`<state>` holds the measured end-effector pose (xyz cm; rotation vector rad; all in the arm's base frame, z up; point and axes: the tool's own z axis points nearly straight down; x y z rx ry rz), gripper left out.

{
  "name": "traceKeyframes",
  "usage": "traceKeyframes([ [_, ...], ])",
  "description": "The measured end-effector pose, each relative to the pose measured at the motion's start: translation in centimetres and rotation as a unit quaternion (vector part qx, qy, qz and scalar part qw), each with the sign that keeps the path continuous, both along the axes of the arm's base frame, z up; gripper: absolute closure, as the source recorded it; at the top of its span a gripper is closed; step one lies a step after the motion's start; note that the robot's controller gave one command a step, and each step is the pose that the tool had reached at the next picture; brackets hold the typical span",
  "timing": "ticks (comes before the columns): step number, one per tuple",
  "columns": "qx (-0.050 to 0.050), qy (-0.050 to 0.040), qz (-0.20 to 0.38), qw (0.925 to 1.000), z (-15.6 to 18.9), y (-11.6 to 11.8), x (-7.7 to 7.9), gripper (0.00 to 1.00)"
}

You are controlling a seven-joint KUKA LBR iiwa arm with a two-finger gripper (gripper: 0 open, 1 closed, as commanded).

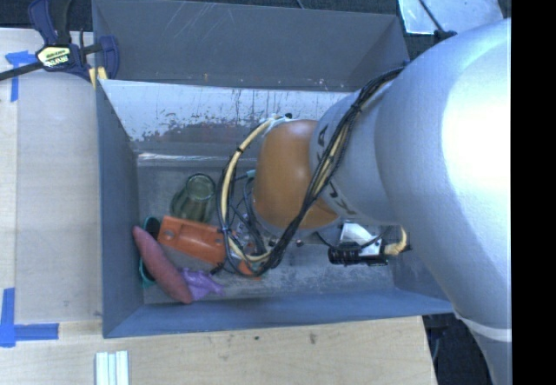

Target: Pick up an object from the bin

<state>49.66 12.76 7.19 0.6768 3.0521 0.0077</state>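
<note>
The arm (434, 157) is the biggest thing here, a broad silver body reaching in from the right over much of the grey bin (117, 201). At its wrist sits a rounded orange cover (287, 175), with black and yellow cables (231, 179) looping down its left side. The gripper (246, 251) hangs beneath that cover, low over the bin floor near the front wall. It is mostly buried under cover and cables, so I cannot tell whether it is open or closed, or whether anything is in it.

The thing nearest to it is an orange block (191, 238), lying flat on the floor left of centre, its right end just beside the gripper. It seems to be hard plastic, though that is a guess from this angle. If so, it should be light and stiff but a little slick, best taken across its narrow width near the middle so it does not swing.

In front of it, a long pink piece (161, 263) lies slantwise towards the front left corner, touching a crumpled purple scrap (201, 282). The scrap looks soft and would give under a pinch. Behind the block, a clear greenish cup (195, 196) stands near the back. Its round, smooth side would be harder to grip. A small black and white item (356, 253) lies apart to the right, under the arm.
</note>
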Motion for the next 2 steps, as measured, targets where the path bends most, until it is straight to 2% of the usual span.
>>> traceKeyframes([
  [2,0.000,0.0016,0.000,1.0000,0.46,-0.03,-0.10,1.00],
])
